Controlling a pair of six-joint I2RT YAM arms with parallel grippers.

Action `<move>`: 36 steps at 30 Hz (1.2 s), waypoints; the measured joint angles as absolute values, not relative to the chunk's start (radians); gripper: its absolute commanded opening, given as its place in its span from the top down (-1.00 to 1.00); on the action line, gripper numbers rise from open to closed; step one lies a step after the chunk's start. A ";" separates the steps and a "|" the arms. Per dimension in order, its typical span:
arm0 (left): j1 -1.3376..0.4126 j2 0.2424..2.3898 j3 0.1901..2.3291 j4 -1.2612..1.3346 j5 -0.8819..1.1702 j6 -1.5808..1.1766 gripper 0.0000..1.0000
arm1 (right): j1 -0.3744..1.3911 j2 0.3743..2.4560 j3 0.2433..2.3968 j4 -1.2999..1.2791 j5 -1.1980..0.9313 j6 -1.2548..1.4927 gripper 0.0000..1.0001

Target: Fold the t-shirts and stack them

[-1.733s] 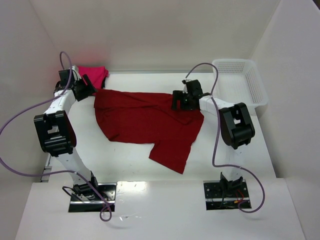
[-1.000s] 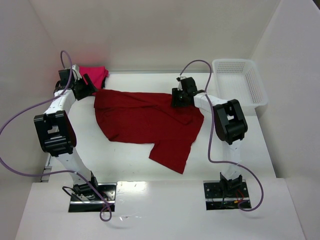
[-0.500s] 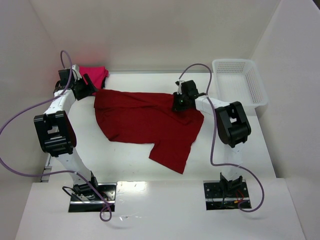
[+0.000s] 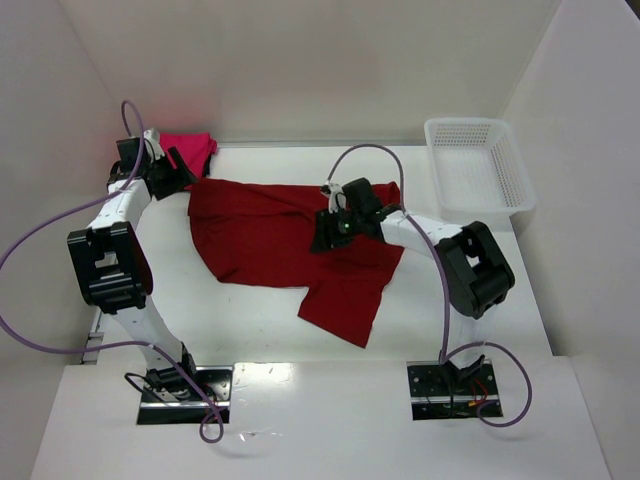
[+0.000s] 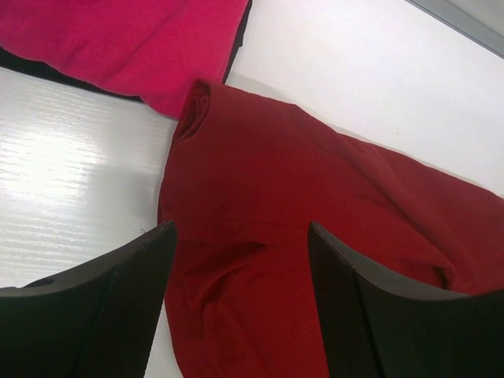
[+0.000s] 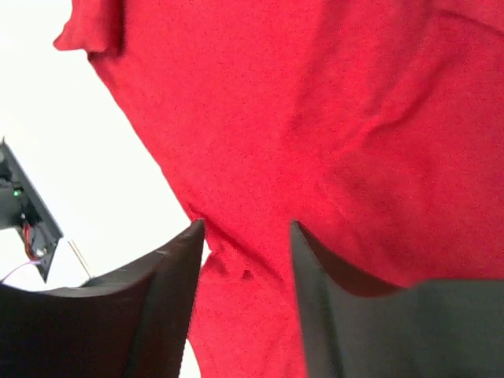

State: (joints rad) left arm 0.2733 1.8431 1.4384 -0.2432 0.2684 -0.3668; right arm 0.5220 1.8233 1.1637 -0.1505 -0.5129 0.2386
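Note:
The dark crimson t-shirt (image 4: 270, 240) lies spread and wrinkled across the middle of the table, one sleeve pointing to the near edge. The magenta-pink t-shirt (image 4: 190, 148) lies folded at the back left corner. My left gripper (image 4: 180, 172) is open, its jaws (image 5: 242, 232) standing over the crimson shirt's back left corner (image 5: 260, 181), next to the pink shirt (image 5: 118, 39). My right gripper (image 4: 325, 232) is open over the crimson shirt's middle. In the right wrist view the crimson cloth (image 6: 315, 118) lies under and between its spread jaws (image 6: 246, 228).
A white mesh basket (image 4: 480, 165) stands at the back right against the wall. White walls close in the table at the back and both sides. Purple cables loop from both arms.
My right gripper has moved left and nearer, from the crimson shirt's back right edge to over its middle. The left arm has not moved.

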 measured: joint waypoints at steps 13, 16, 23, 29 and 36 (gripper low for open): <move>0.262 1.843 1.438 -0.252 0.306 -0.339 -0.63 | 0.432 1.747 1.202 -0.170 -0.214 0.301 -0.82; 0.254 1.843 1.438 -0.260 0.299 -0.338 -0.65 | 0.345 1.758 1.289 -0.188 -0.096 0.311 -0.82; 0.239 1.843 1.438 -0.270 0.237 -0.307 -0.70 | 0.241 1.887 1.455 -0.208 0.073 0.317 -0.82; 0.235 1.844 1.438 -0.271 0.194 -0.287 -0.70 | 0.240 2.020 1.475 -0.244 0.102 0.317 -0.82; 0.235 1.885 1.449 -0.277 0.158 -0.267 -0.70 | 0.234 2.112 1.563 -0.294 0.118 0.317 -0.82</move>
